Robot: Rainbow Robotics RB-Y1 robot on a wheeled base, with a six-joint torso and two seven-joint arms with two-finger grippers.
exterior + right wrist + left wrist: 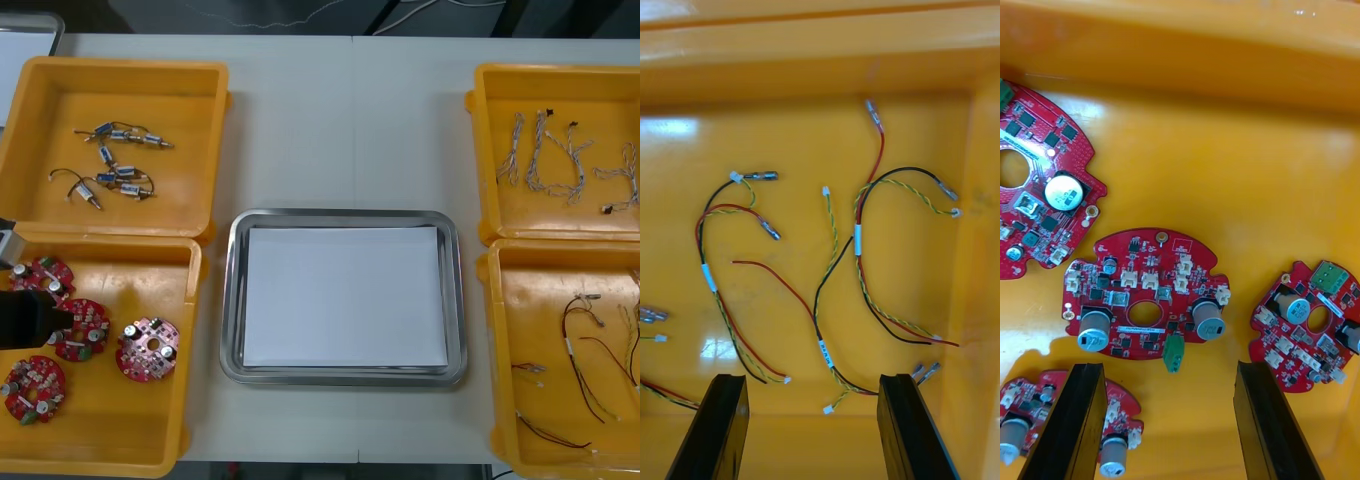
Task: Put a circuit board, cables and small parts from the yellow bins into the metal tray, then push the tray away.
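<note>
My left gripper [45, 318] hangs over the near left yellow bin [100, 445], which holds several round red circuit boards [147, 349]. In the left wrist view the gripper [1169, 373] is open, with nothing between its fingers. One circuit board [1142, 296] lies just ahead of the fingertips, and others [1307, 337] lie around it. My right gripper [812, 379] is open above red, yellow and black cables [824, 300] on the floor of an orange-looking bin [820, 67]. The metal tray [345, 218], white inside, sits in the middle of the table with nothing in it.
The far left bin [40, 80] holds small metal parts [115, 165]. The far right bin [500, 90] holds twisted pale cables [560, 150]. The near right bin [505, 330] holds red and black cables [590, 360]. Bare table lies beyond the tray.
</note>
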